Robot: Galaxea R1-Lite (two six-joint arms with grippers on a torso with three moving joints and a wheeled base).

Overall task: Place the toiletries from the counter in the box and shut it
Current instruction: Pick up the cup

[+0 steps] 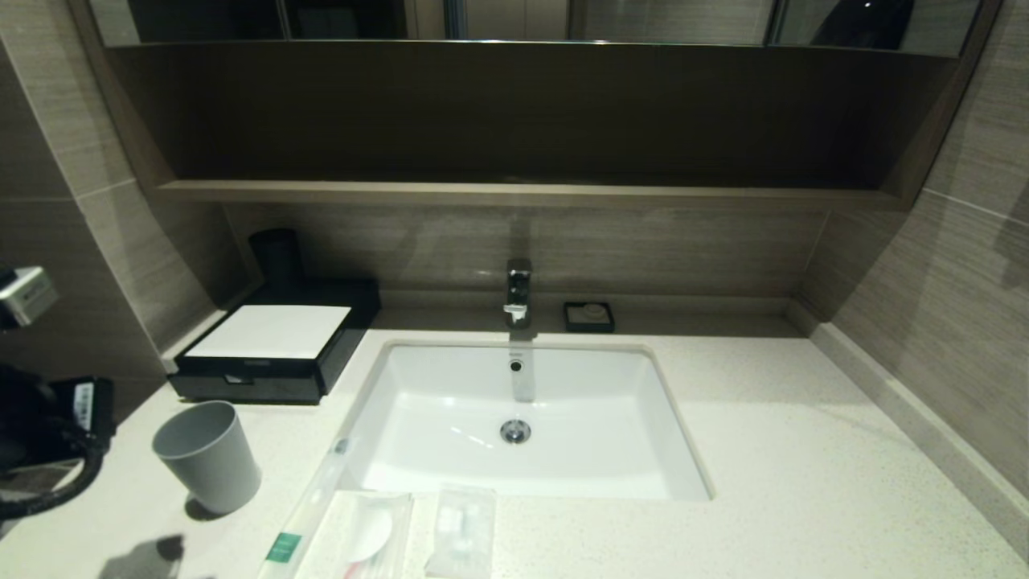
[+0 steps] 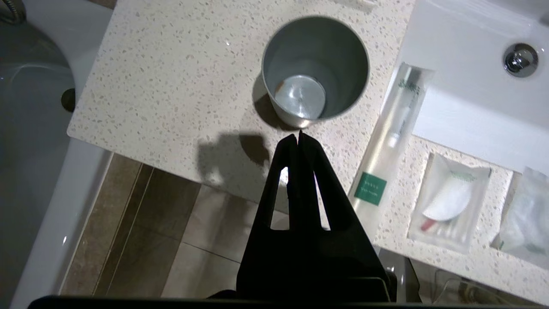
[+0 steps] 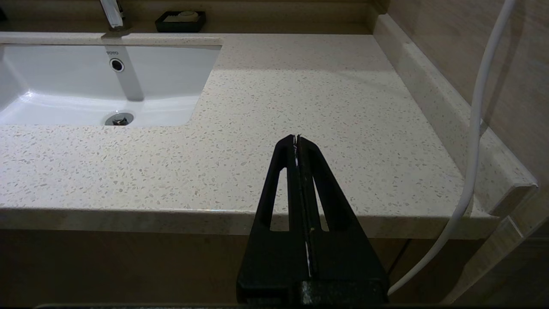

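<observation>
Three clear-wrapped toiletries lie on the counter (image 1: 804, 482) along its front edge, before the sink. They are a long thin packet with a green label (image 1: 309, 515) (image 2: 388, 146), a flat packet with white round contents (image 1: 366, 531) (image 2: 448, 201), and a smaller packet (image 1: 462, 531) (image 2: 525, 219). The black box with a white top (image 1: 273, 342) sits at the back left, its front drawer pushed in. My left gripper (image 2: 299, 134) hangs shut and empty over the counter's front left edge, just short of the grey cup. My right gripper (image 3: 297, 137) is shut and empty at the front right edge.
A grey cup (image 1: 209, 454) (image 2: 315, 71) stands upright between the box and the packets. The white sink (image 1: 611, 418) with its faucet (image 1: 518, 291) fills the middle. A black soap dish (image 1: 588, 316) sits at the back. A white cable (image 3: 472, 150) hangs by the right wall.
</observation>
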